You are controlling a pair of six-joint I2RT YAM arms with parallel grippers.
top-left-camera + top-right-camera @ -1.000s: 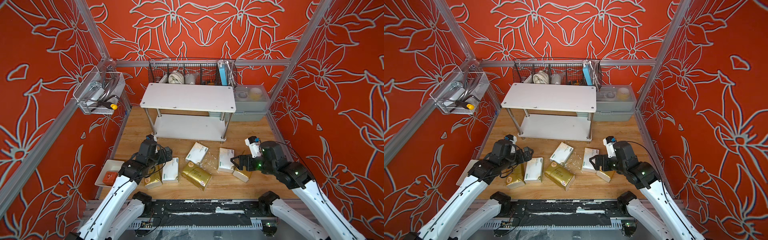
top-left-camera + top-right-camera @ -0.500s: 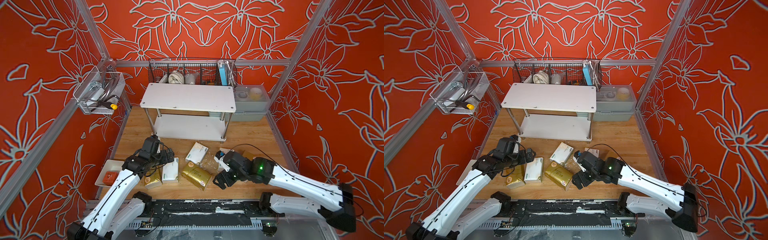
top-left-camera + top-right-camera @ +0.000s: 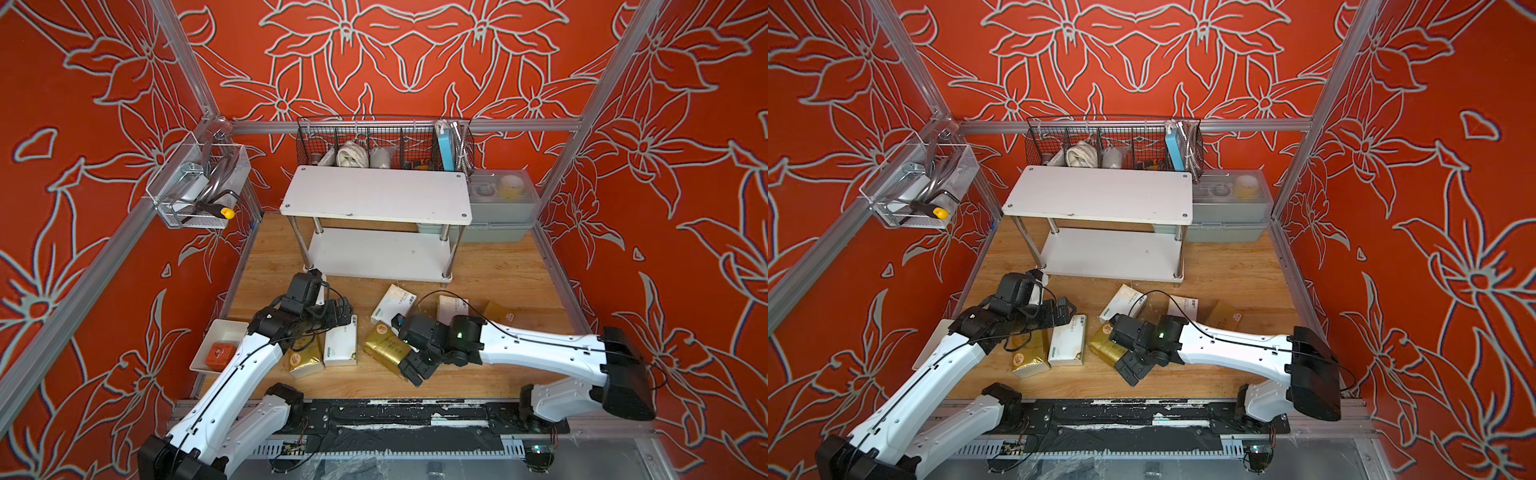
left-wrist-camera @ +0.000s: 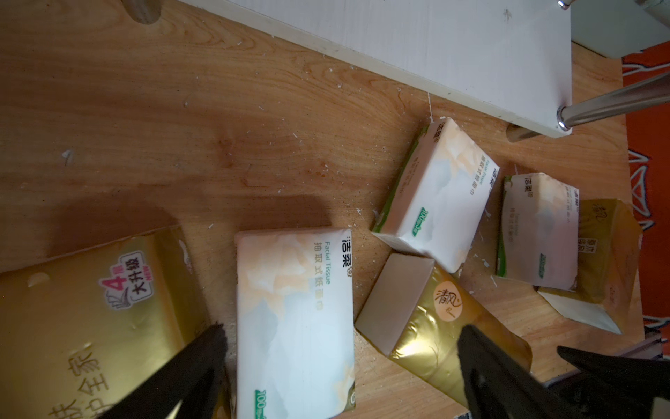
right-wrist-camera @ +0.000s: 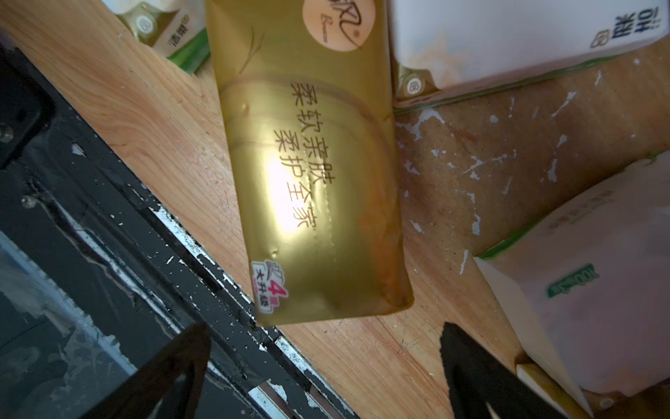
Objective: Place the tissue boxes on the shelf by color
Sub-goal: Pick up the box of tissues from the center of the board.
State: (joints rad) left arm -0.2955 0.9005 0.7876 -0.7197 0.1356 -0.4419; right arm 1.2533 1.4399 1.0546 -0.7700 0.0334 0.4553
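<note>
Across both top views, the white two-tier chrome-legged shelf [image 3: 374, 195] stands bare; all six soft tissue packs [image 3: 392, 303] lie short of it. Left wrist view: the left gripper [image 4: 342, 330] gapes empty, a white green-printed pack [image 4: 293, 319] between its fingers [image 4: 203, 362]. Right wrist view: the right gripper [image 5: 324, 330] is spread, a shiny gold pack [image 5: 308, 181] just beyond its fingertips [image 5: 471, 362]. The first pick looks pending: advance, straddle, close.

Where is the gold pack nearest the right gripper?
In a top view the gold pack lies on the wooden floor, centre front, right of a white pack, beside the open right gripper.
</note>
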